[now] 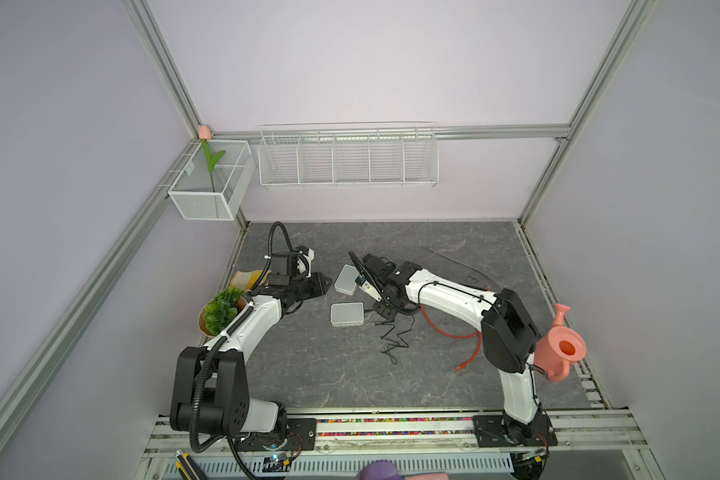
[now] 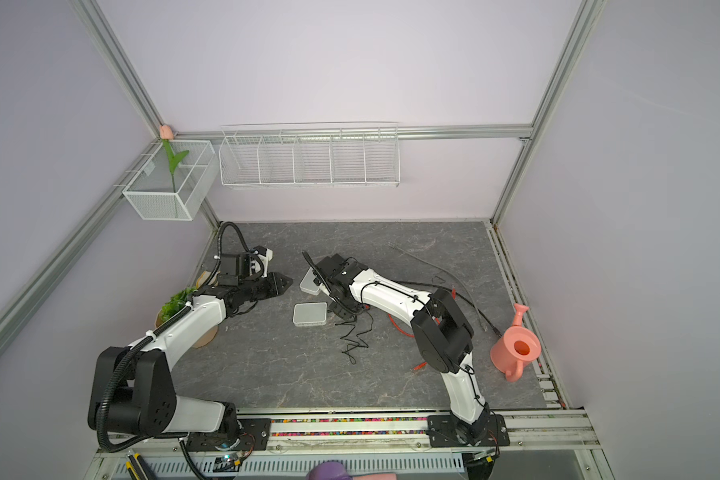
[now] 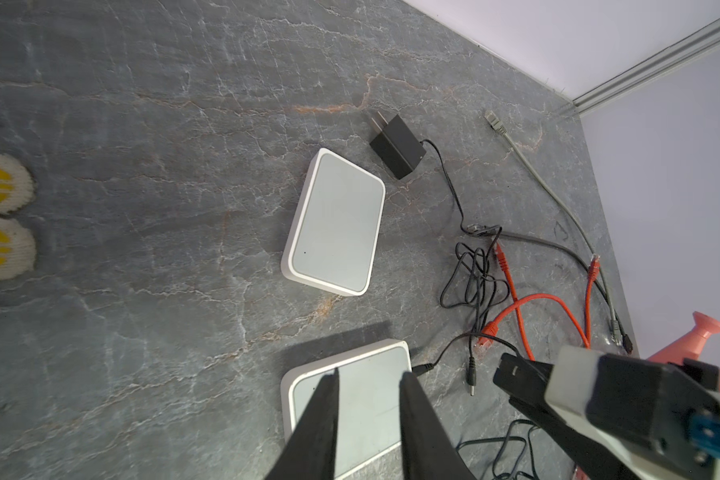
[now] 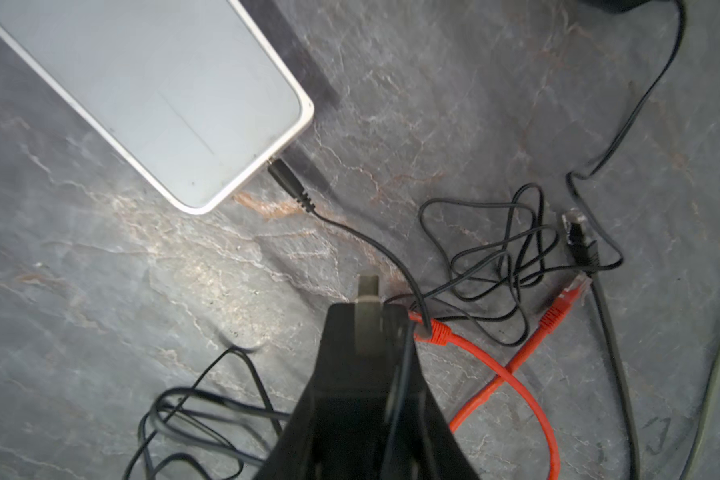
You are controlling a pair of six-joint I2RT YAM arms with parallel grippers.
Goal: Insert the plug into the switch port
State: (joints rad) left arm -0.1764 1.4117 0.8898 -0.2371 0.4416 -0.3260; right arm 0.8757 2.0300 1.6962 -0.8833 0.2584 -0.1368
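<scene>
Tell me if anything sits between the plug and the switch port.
Nothing visible does. In the right wrist view the plug already meets the edge of the switch with its tip. The port itself is hidden, so I cannot tell how deep the plug sits.

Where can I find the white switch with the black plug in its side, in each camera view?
Both top views: the plugged switch lies slightly below the centre, just below the other switch.
Left wrist: the plugged switch shows between the fingers of the left gripper.
Right wrist: partly out of frame, ahead of the right gripper holding the adapter.
Shared landmark: the orange cables near it, in all views.
</scene>
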